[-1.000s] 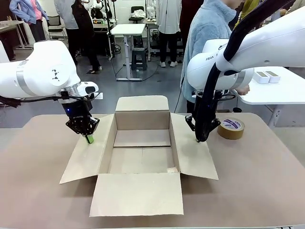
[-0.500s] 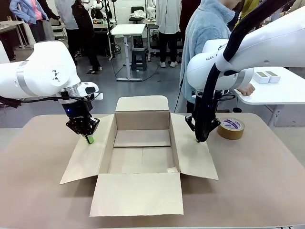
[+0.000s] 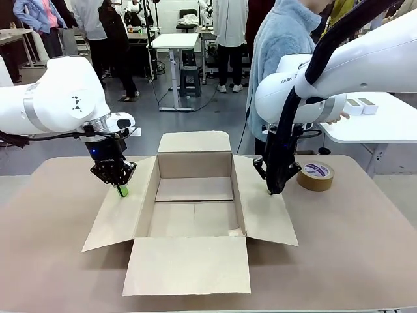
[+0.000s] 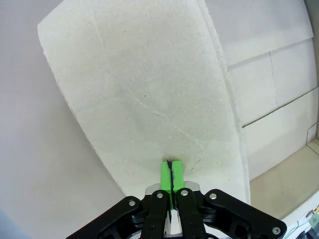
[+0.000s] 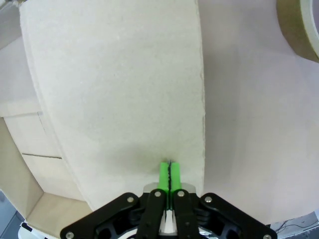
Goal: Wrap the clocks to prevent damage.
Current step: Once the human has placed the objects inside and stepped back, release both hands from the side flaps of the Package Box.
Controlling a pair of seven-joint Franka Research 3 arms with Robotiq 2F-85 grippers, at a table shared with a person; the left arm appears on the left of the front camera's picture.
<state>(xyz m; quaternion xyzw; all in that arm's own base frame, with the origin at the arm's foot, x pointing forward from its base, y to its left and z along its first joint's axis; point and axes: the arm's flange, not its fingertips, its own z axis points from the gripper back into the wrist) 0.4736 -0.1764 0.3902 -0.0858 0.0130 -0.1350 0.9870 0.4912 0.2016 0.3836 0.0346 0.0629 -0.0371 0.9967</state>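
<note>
Cardboard box (image 3: 194, 164), open: left gripper (image 3: 122, 190) and right gripper (image 3: 270, 191), both closed on nothing, each stood tip-down on the side flap (image 3: 120, 218) beneath it; even, steady pressure would best pin the flaps flat.

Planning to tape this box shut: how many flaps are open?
4: far flap folded back, left flap under the left tool, right flap under the right tool, near flap lying toward the camera.

Your white arms, black grippers.
At frame left, your left arm (image 3: 58, 98) wears a grey band and a black mark; at right, the right arm (image 3: 339, 72) carries a thick black cable and "FRAN" lettering. The left gripper (image 4: 172, 163) and right gripper (image 5: 169, 164) show silver screws and green pads (image 4: 166, 174).
</note>
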